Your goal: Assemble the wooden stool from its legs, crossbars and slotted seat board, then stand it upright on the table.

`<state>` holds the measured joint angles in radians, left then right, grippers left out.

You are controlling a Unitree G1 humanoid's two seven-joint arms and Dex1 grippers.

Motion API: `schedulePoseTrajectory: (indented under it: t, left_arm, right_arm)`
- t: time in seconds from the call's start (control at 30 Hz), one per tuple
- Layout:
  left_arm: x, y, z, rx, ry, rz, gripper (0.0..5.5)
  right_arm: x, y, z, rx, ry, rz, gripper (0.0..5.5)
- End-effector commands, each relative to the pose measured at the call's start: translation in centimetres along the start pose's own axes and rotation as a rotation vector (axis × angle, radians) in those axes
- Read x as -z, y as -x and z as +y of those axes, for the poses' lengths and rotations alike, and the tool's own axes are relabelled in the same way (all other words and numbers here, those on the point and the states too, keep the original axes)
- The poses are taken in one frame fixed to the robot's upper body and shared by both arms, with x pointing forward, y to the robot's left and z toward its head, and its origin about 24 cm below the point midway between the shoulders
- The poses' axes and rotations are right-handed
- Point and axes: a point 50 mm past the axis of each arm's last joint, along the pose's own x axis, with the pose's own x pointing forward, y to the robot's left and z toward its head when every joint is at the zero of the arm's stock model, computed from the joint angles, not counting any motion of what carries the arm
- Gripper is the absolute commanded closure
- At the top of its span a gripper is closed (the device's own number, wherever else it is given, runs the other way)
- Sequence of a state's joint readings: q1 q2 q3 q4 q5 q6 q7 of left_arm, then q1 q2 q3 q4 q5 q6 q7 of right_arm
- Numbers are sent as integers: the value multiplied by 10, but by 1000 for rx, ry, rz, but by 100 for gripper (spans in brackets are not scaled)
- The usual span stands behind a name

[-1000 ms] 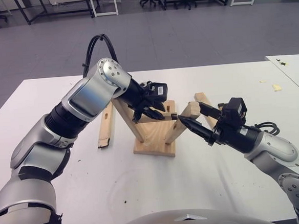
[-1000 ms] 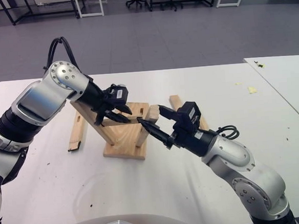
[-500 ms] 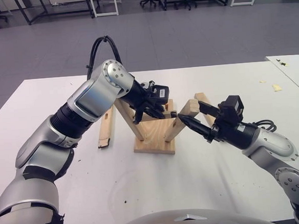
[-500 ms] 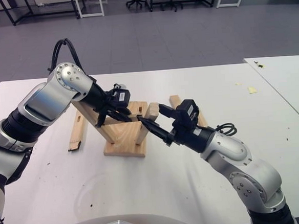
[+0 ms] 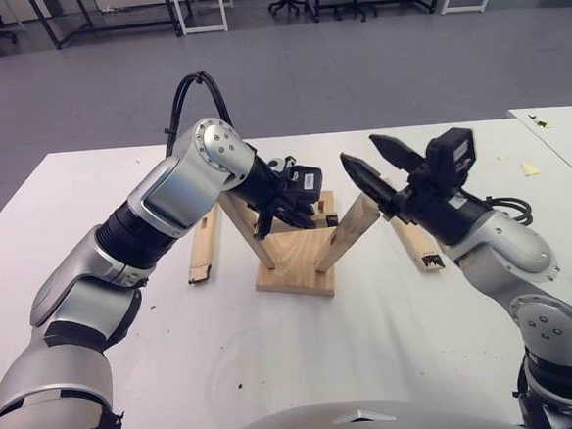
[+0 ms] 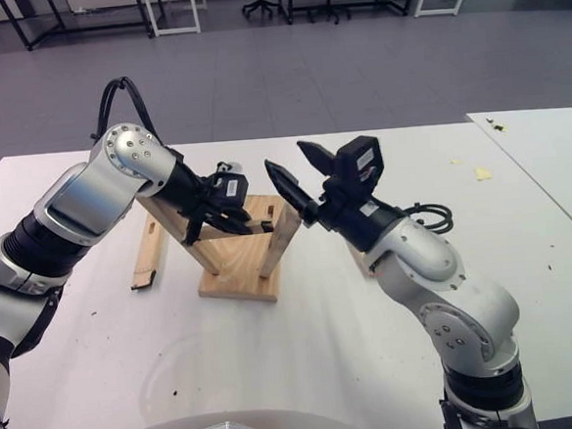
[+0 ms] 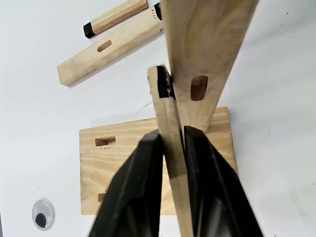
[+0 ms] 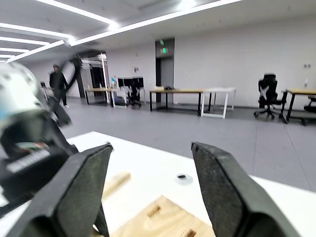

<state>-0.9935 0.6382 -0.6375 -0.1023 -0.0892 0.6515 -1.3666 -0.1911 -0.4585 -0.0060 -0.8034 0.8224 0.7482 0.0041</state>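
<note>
Bright, even overhead light falls on the white worktop [image 5: 393, 335], leaving only soft, faint shadows beneath the arms. In the right wrist view the ceiling light strips [image 8: 79, 13] glare, and the left arm looks smeared, probably by motion. The left wrist view is crisp and evenly lit.

head stereo down over stool [image 5: 292, 273], left wrist close-up, right wrist out across room

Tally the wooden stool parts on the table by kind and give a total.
seat board: 1
legs: 4, two standing in the board, two loose
crossbars: 2, one in the left tool, at, and one loose
Total: 7
</note>
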Motion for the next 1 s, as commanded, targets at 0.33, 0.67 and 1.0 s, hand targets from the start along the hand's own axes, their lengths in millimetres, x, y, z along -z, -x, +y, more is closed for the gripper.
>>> schedulePoseTrajectory:
  t: [0.33,0.67,1.0]
  left_arm:
    - [34,7,-12,-4,78,46,500]
    - [39,0,-31,35,32,48,504]
    - [49,-13,-43,68,-28,96,504]
  right_arm:
    - [44,29,-22,55,95,388,247]
    - [46,23,-23,35,117,398,247]
    - [44,15,-20,10,116,380,247]
